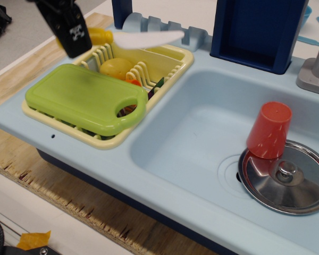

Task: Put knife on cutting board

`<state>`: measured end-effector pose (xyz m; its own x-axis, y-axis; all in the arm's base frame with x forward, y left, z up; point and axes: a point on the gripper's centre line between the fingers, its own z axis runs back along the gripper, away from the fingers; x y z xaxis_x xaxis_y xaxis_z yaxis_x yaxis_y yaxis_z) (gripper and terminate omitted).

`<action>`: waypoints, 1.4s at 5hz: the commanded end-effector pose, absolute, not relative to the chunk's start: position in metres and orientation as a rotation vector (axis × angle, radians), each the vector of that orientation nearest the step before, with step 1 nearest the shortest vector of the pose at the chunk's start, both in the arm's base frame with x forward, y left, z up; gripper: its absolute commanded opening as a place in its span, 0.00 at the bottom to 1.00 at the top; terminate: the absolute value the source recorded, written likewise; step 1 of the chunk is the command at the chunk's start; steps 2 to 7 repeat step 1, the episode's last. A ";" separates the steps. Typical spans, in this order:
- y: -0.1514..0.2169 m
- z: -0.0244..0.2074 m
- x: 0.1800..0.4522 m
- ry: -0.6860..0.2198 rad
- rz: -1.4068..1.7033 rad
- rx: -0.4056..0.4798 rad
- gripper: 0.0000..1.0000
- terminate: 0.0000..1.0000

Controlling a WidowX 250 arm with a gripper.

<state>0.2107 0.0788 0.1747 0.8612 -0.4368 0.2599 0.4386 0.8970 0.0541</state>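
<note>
The knife (141, 37) has a yellow handle and a white rounded blade. It hangs in the air above the back of the dish rack, blade pointing right. My black gripper (81, 37) is at the top left, shut on the knife's yellow handle. The lime-green cutting board (80, 95) lies flat on the front part of the rack, its handle hole to the right. The gripper and knife are just above and behind the board's far edge.
The pale-yellow dish rack (173, 61) holds a round yellow toy (116, 67) and small coloured pieces. To the right is the light-blue sink basin (202, 133) with a red cup (269, 129) and a metal lid (287, 178). A dark blue box (258, 29) stands behind.
</note>
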 end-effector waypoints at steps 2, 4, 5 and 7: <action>0.078 0.178 0.182 -0.271 -0.376 0.000 0.00 1.00; 0.078 0.178 0.182 -0.271 -0.376 0.000 0.00 1.00; 0.078 0.178 0.182 -0.271 -0.376 0.000 0.00 1.00; 0.078 0.178 0.182 -0.271 -0.376 0.000 0.00 1.00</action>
